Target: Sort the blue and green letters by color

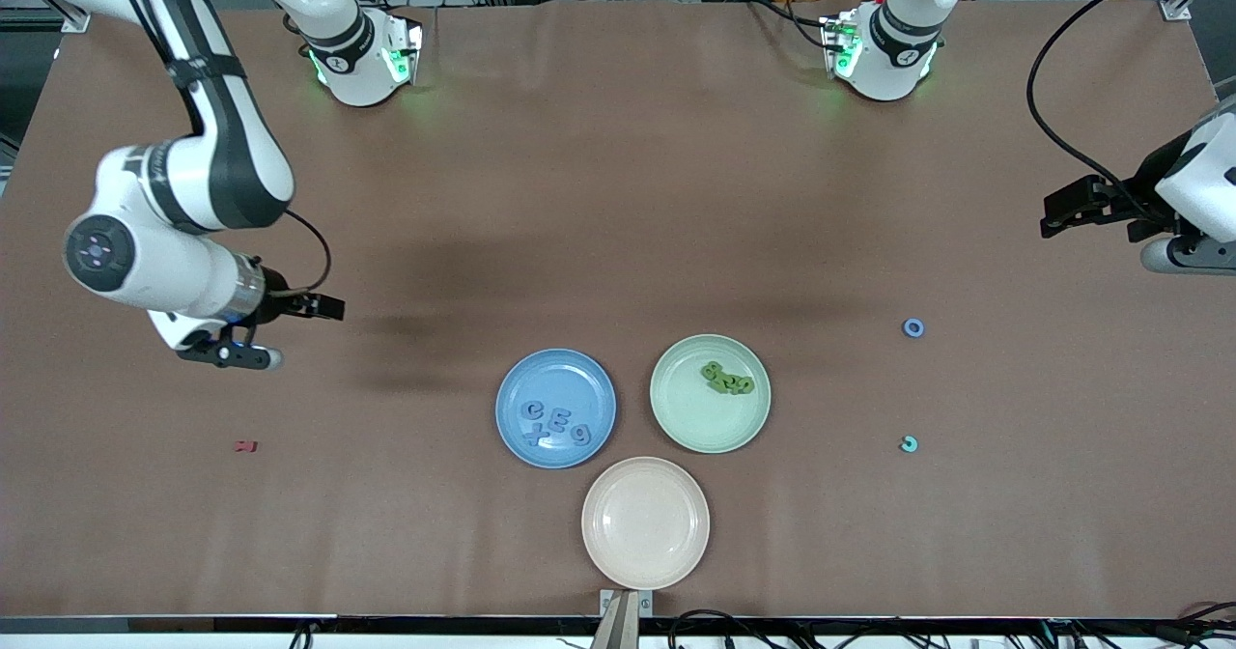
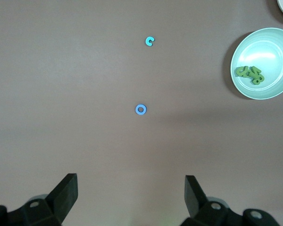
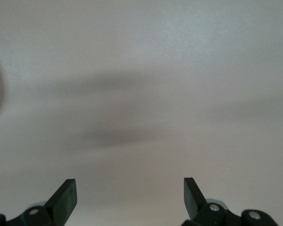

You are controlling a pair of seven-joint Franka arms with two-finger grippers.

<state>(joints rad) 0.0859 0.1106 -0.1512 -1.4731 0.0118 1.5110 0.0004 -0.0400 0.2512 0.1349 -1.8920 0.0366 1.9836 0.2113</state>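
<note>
Blue letters lie on the blue plate and green letters on the green plate, sorted by color, while a blue ring waits on the surface under the open, empty left tool; the right tool is moving, open.

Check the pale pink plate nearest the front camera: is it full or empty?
Empty. The pale pink plate shows only bare surface inside its rim, while blue letters lie on the blue plate and green letters on the green plate.

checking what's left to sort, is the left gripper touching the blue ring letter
Apart. The left wrist view shows bare table between the open left gripper and the blue ring letter.
</note>
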